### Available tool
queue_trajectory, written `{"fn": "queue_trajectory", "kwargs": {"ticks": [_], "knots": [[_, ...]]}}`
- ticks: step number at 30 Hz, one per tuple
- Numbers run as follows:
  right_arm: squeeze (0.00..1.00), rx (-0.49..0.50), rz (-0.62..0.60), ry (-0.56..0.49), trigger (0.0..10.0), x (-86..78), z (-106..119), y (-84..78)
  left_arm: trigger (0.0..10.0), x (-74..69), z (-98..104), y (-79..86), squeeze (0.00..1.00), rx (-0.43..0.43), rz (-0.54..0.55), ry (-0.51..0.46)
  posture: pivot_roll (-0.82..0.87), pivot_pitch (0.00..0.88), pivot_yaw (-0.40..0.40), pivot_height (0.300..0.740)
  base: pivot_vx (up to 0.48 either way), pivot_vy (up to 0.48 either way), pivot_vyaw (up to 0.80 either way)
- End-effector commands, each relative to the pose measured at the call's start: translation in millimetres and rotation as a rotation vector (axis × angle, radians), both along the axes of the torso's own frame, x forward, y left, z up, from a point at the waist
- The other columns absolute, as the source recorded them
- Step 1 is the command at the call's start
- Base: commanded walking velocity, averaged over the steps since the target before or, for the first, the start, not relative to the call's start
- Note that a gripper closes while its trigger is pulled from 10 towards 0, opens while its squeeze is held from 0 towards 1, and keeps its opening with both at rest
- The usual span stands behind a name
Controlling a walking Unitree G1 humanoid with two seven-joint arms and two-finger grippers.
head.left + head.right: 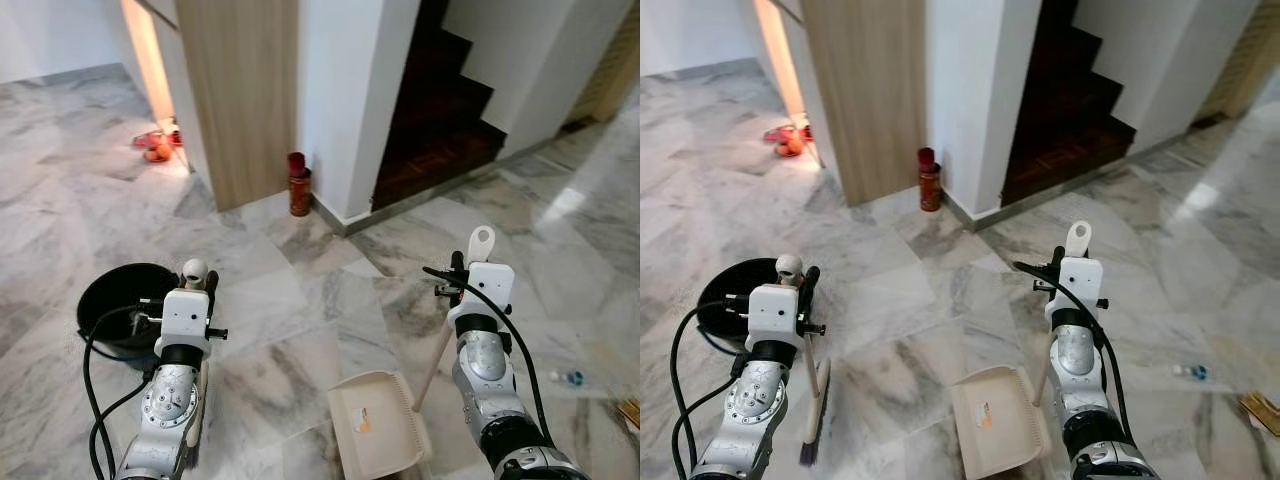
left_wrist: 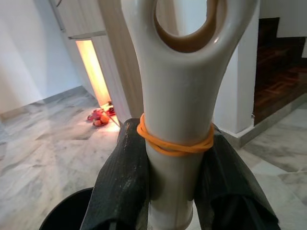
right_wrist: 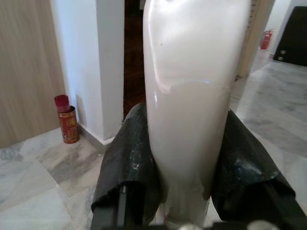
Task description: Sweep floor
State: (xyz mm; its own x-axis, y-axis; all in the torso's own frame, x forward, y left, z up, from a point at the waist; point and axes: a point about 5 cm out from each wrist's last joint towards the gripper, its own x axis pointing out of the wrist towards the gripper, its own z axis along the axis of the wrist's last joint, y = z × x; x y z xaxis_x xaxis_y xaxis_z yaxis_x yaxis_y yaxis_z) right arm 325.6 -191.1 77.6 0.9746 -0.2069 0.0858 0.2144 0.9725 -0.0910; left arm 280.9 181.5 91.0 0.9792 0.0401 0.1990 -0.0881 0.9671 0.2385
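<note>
Dustpan (image 1: 378,423) sits flat below right pincer (image 3: 189,158), clamped on its handle; left pincer (image 2: 175,167) grips the brush (image 1: 812,420) handle, bristles down, ready to sweep floor (image 1: 300,300).

No legible text or signs anywhere.

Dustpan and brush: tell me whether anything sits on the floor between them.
Nothing visible does. The brush, in the left end effector, and the dustpan, in the right end effector, have only bare marble floor between them. The black bin stands farther left.
</note>
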Motion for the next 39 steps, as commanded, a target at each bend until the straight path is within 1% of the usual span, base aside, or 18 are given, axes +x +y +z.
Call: {"fn": "queue_trajectory", "kwargs": {"ticks": [1, 3, 4, 8, 9, 11, 18, 20, 26, 29, 36, 39], "knots": [[0.00, 0.001, 0.005, -0.035, 10.0, 4.9, 8.5, 1.5, 10.0, 3.8, 7.0, -0.3, 0.00, 0.009, -0.024, -0.038, 0.11, 0.000, -0.045, 0.740, 0.000, 0.000, -0.80], [0.00, 0.002, 0.003, -0.033, 10.0, 4.9, 8.1, 1.2, 10.0, 4.3, 6.0, -1.3, 0.00, -0.011, -0.037, -0.032, 0.11, 0.000, -0.043, 0.740, 0.000, 0.000, -0.80], [0.00, 0.003, 0.003, -0.033, 10.0, 5.0, 8.1, 1.2, 10.0, 4.6, 5.8, -0.5, 0.00, -0.049, -0.028, -0.033, 0.11, 0.000, -0.043, 0.740, 0.000, 0.000, -0.80], [0.00, 0.009, 0.000, -0.034, 10.0, 4.9, 8.0, 1.1, 10.0, 6.1, 4.9, 3.6, 0.00, -0.094, -0.018, -0.022, 0.11, 0.000, -0.041, 0.740, 0.000, 0.000, -0.80], [0.00, 0.009, 0.000, -0.034, 10.0, 4.9, 8.0, 1.1, 10.0, 6.1, 4.9, 3.6, 0.00, -0.094, -0.018, -0.022, 0.11, 0.000, -0.041, 0.740, 0.000, 0.000, -0.80], [0.00, 0.023, -0.008, -0.035, 10.0, 4.8, 7.8, 0.3, 10.0, 6.7, 2.5, 6.3, 0.00, -0.126, -0.019, -0.006, 0.11, 0.000, -0.040, 0.740, 0.000, 0.000, -0.80], [0.00, 0.034, -0.011, -0.033, 10.0, 5.1, 7.4, -0.2, 10.0, 7.6, 1.1, 2.6, 0.00, -0.128, -0.063, 0.008, 0.11, 0.000, -0.041, 0.740, 0.000, 0.000, -0.80], [0.00, 0.036, -0.010, -0.031, 10.0, 5.1, 7.0, 0.6, 10.0, 7.4, 0.4, 0.0, 0.00, -0.111, -0.080, 0.013, 0.12, 0.000, -0.040, 0.740, 0.000, 0.000, -0.80], [0.00, 0.038, -0.006, -0.031, 10.0, 4.8, 6.4, 2.3, 10.0, 7.6, -0.1, -0.2, 0.00, -0.070, -0.086, 0.013, 0.12, 0.000, -0.037, 0.740, 0.000, -0.050, -0.80], [0.00, 0.038, -0.005, -0.031, 10.0, 4.7, 6.1, 2.5, 10.0, 8.1, -0.1, -0.4, 0.00, -0.074, -0.087, 0.013, 0.11, 0.000, -0.035, 0.740, 0.000, -0.336, -0.80], [0.00, 0.037, -0.005, -0.039, 10.0, 4.2, 6.8, 2.4, 10.0, 9.0, 0.0, -1.6, 0.00, -0.077, -0.097, 0.012, 0.11, 0.000, -0.036, 0.740, 0.000, 0.000, -0.80], [0.00, 0.016, 0.012, -0.054, 10.0, 4.2, 9.6, 5.2, 10.0, 9.5, 0.9, -2.3, 0.00, -0.071, -0.102, 0.010, 0.11, 0.000, -0.041, 0.740, 0.000, 0.000, -0.80]]}}
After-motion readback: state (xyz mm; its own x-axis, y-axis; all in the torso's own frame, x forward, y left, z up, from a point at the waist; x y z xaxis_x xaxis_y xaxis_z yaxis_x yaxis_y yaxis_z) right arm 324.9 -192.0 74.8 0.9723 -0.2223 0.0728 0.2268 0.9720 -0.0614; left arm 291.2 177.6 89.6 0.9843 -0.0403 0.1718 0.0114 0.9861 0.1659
